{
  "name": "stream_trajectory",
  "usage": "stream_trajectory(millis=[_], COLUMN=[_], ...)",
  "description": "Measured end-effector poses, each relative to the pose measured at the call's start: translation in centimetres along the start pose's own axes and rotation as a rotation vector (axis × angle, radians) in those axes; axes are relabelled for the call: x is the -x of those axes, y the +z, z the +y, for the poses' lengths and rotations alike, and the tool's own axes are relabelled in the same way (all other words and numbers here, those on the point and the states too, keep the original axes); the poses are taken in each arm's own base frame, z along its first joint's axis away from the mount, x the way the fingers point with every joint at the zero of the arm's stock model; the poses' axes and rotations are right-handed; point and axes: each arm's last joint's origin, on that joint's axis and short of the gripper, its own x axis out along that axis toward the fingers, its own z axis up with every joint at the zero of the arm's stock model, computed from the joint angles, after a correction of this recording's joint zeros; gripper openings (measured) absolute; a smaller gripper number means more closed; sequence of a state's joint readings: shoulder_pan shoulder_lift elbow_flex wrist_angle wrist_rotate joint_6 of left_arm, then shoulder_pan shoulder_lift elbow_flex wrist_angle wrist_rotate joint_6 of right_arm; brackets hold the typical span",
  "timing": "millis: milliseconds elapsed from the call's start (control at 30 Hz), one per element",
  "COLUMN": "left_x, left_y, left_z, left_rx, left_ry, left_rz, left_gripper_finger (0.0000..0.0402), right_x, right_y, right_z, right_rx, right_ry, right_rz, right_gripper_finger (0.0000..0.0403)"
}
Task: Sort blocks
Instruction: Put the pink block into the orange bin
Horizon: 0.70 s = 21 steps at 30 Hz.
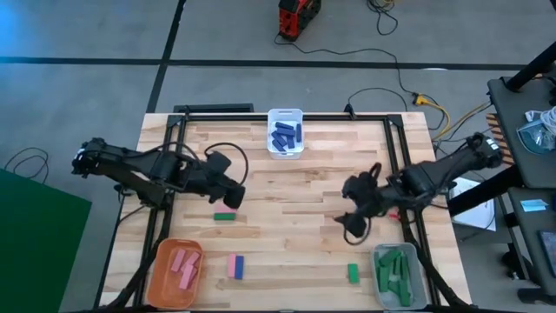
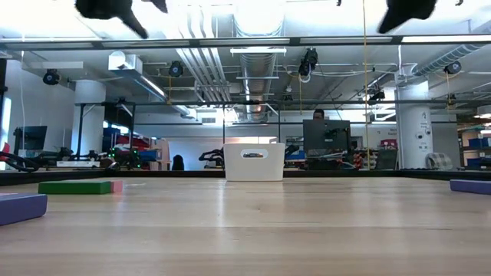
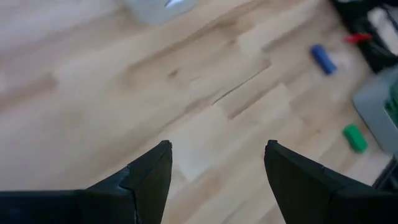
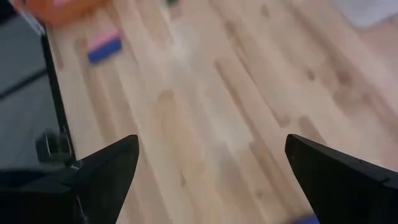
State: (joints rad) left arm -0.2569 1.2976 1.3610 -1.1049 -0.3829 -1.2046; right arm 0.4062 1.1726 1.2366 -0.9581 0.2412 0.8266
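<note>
A: Tool of the left arm [image 1: 233, 196], seen from above, hovers over the pale wooden worktop [image 1: 304, 187] near a small green rectangular block [image 1: 225, 216]. Right tool [image 1: 354, 219] hangs opposite.

B: And at worktop height?

A: That green block [image 2: 74, 186] lies flat, a pink one just behind it.

B: Wrist views?

A: Left fingers [image 3: 151, 171] spread apart, empty; right fingers [image 4: 112, 163] likewise. I'd lower squarely across the bar's narrow sides.
</note>
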Motion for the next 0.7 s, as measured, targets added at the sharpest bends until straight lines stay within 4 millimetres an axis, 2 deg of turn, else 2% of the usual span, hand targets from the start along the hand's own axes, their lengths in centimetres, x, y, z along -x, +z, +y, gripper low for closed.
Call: stream_trajectory(millis=[133,233,467,700], left_x=[-0.9,-2.7,-6.8,-9.2], left_y=[-0.6,-1.5,-4.1,-6.0], left_z=[0.3,0.8,4.0,6.0], left_rx=[0.173,0.24,0.426,0.503], left_ry=[0.079,0.13,0.321,0.398], left_rz=[0.038,0.067,0.112,0.179], left_gripper_finger=[0.0231,0.0231,0.0231,0.0231], right_x=[-0.2,-0.3,-0.3,-0.4], right_y=[1.3,2.1,3.4,3.7], right_z=[-0.6,-0.9,-1.0,-1.3], right_rx=[-0.023,-0.022,0.011,0.031], right_ry=[-0.031,-0.058,-0.046,-0.062], right_rz=[-0.097,-0.166,-0.252,-0.259], right_gripper_finger=[0.0396,0.0396,0.0396,0.0396])
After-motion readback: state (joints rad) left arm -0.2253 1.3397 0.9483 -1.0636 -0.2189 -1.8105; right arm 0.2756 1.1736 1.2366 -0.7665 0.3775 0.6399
